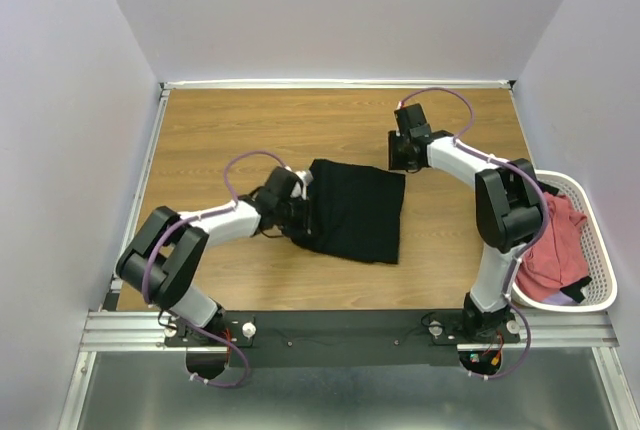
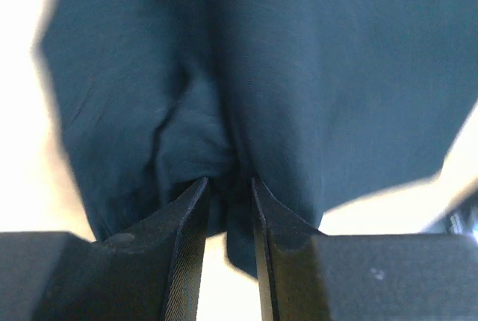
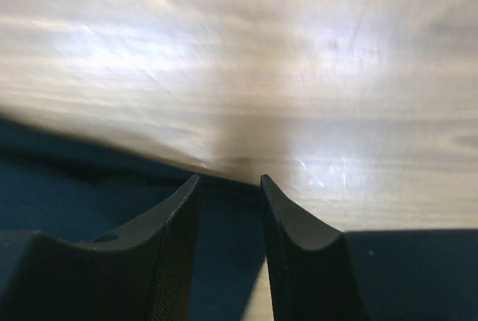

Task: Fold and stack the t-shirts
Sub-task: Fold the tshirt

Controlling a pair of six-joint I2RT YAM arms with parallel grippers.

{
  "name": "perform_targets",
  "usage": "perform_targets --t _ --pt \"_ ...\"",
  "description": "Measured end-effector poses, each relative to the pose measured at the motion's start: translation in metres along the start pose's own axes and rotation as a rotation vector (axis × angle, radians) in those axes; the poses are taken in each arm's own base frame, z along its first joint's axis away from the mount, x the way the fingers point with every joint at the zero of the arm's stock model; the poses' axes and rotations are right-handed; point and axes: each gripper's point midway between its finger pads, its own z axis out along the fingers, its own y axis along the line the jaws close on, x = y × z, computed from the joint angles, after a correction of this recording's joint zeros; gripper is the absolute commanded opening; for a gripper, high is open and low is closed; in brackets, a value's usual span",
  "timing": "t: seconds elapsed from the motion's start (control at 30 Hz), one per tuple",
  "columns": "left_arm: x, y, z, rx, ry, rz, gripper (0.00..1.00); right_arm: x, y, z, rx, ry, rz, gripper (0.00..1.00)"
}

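Edge of black t-shirt (image 1: 355, 210) sat at left gripper's opening jaws; right gripper (image 3: 230, 179), jaws parted at its far corner, likely needed a grip.

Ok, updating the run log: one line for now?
left end effector: opening at black t-shirt | right end effector: at its far corner, grip unclear | salmon-red t-shirts: in basket

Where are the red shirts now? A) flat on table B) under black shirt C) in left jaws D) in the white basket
D: the red shirts lie heaped in the white basket at the table's right edge.
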Motion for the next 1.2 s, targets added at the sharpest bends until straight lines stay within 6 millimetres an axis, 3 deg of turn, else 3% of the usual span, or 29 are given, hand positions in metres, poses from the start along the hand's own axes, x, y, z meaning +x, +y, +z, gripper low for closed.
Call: perform_targets --t 0.1,0.2,0.33,0.43,0.5,0.6,0.67,0.73,0.87,0.93,1.0,1.07,1.2 --pt "0.040 -0.037 -0.002 0.094 0.075 0.028 0.43 -0.016 0.004 -0.005 -0.014 -0.036 -0.001 0.47" --pt "0.045 -0.058 -0.012 0.146 0.068 0.028 0.46 -0.024 0.010 -0.021 -0.047 -0.065 0.008 0.49" --pt "0.021 -0.076 -0.035 0.197 -0.042 0.014 0.47 -0.033 0.028 -0.061 -0.125 -0.130 0.029 0.52" --pt "-0.001 -0.077 -0.049 0.206 -0.135 -0.005 0.46 -0.028 0.066 -0.096 -0.225 -0.165 0.015 0.54" --pt "-0.019 -0.067 -0.054 0.192 -0.187 -0.037 0.39 -0.017 0.096 -0.109 -0.283 -0.160 -0.004 0.54" --pt "-0.037 -0.045 -0.052 0.149 -0.224 -0.083 0.38 0.015 0.140 -0.122 -0.368 -0.109 -0.040 0.50" --pt "-0.038 -0.039 -0.048 0.137 -0.216 -0.090 0.38 0.036 0.155 -0.124 -0.400 -0.064 -0.045 0.48" --pt "-0.035 -0.039 -0.045 0.141 -0.196 -0.088 0.41 0.052 0.158 -0.122 -0.410 -0.019 -0.032 0.47" --pt "-0.030 -0.046 -0.044 0.171 -0.170 -0.068 0.57 0.082 0.142 -0.111 -0.374 0.057 0.005 0.45" --pt "-0.027 -0.048 -0.044 0.175 -0.162 -0.062 0.58 0.091 0.138 -0.108 -0.366 0.082 0.013 0.45" --pt "-0.025 -0.047 -0.043 0.175 -0.159 -0.062 0.55 0.098 0.138 -0.108 -0.374 0.110 0.016 0.46" --pt "-0.022 -0.045 -0.040 0.175 -0.155 -0.067 0.44 0.100 0.141 -0.110 -0.389 0.119 0.016 0.48" --pt "-0.019 -0.038 -0.027 0.158 -0.135 -0.086 0.32 0.092 0.154 -0.114 -0.415 0.113 0.013 0.54"
